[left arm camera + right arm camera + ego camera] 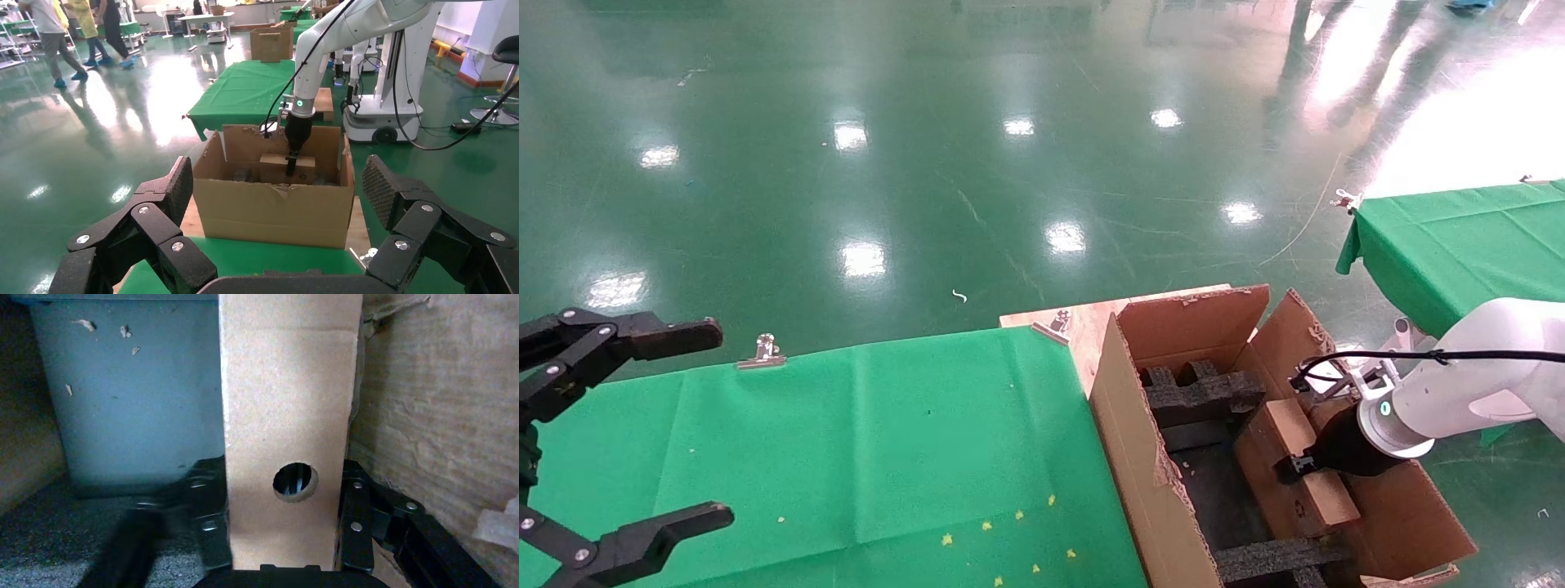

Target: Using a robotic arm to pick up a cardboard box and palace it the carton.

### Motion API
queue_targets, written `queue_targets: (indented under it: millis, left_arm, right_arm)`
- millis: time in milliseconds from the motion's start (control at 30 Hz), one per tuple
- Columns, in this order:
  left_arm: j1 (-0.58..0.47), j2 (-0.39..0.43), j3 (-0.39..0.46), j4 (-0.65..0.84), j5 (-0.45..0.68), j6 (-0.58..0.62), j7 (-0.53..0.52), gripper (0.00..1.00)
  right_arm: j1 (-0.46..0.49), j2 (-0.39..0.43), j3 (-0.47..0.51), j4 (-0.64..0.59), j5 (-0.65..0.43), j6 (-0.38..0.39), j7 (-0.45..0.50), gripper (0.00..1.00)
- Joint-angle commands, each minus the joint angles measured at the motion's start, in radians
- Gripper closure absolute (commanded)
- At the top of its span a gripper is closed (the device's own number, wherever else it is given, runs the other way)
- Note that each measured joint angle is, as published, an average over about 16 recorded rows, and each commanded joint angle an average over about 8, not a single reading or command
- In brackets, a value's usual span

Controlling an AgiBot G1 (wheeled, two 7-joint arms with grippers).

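Looming closest in the head view, the left end effector (641,433) is hanging idle over the near left corner of the green-covered table (862,441), its black fingers spread wide with nothing between them. Beyond the table's right end, the carton (1128,457) is sitting with ragged flaps standing up and black foam inserts (1197,394) lying across its inside. Reaching in from the right, the robotic arm (1475,376) is dipping its black wrist below the carton's rim. Its right end effector (287,520) is releasing the cardboard box (1307,474) — fingers are opening on both long sides, as the right wrist view shows, with the box's round hole (295,481) between them. This small box is lying inside the carton along the right wall, just beside it — whether it is resting on the bottom cannot be told.
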Motion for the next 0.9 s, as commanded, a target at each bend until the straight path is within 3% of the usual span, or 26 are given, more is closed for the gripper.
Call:
queue_targets:
  millis: [33,567,900]
  left_arm:
    - [0.000,0.000,0.000,0.000,0.000,0.000,0.000,0.00]
    - [0.000,0.000,0.001,0.000,0.000,0.000,0.000,0.00]
    - [0.000,0.000,0.001,0.000,0.000,0.000,0.001,0.00]
  right_arm:
    - [0.000,0.001,0.000,0.002,0.000,-0.001,0.001,0.00]
    - [0.098,0.020,0.009,0.036,-0.021,0.012,-0.004,0.00]
    - [0.288,0.052,0.046,0.170,-0.030,-0.005,-0.008,0.00]
